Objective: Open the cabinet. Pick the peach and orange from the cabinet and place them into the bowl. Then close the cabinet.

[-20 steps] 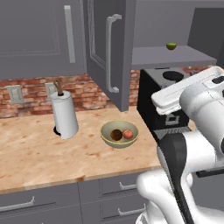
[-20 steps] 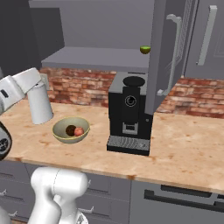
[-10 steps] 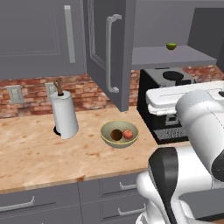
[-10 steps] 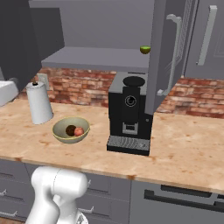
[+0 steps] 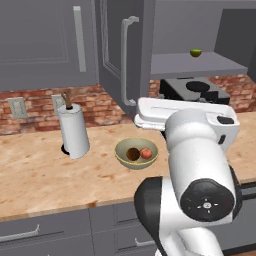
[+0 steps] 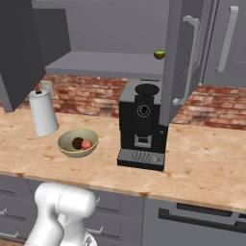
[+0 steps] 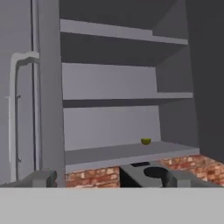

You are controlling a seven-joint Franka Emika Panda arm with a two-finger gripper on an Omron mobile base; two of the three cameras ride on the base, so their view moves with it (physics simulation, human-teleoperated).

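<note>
Two small round fruits, the pink-red peach [image 5: 146, 153] at 3 o'clock and the dull brownish orange [image 5: 132, 154] at 9 o'clock, lie touching inside the wide, shallow olive-tan bowl [image 5: 123, 148] on the mottled tan counter [image 5: 35, 175]. Above it the grey cabinet [image 7: 113, 156] stands open, its smooth shelf holding one small green fruit [image 7: 145, 141]. At 9 o'clock of the bowl stands a white paper-towel roll [image 5: 74, 131]. The gripper [image 7: 107, 179] has its fingers spread wide, holding nothing.

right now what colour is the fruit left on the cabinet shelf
Green; the small fruit on the cabinet shelf shows best in the right base view.
</note>
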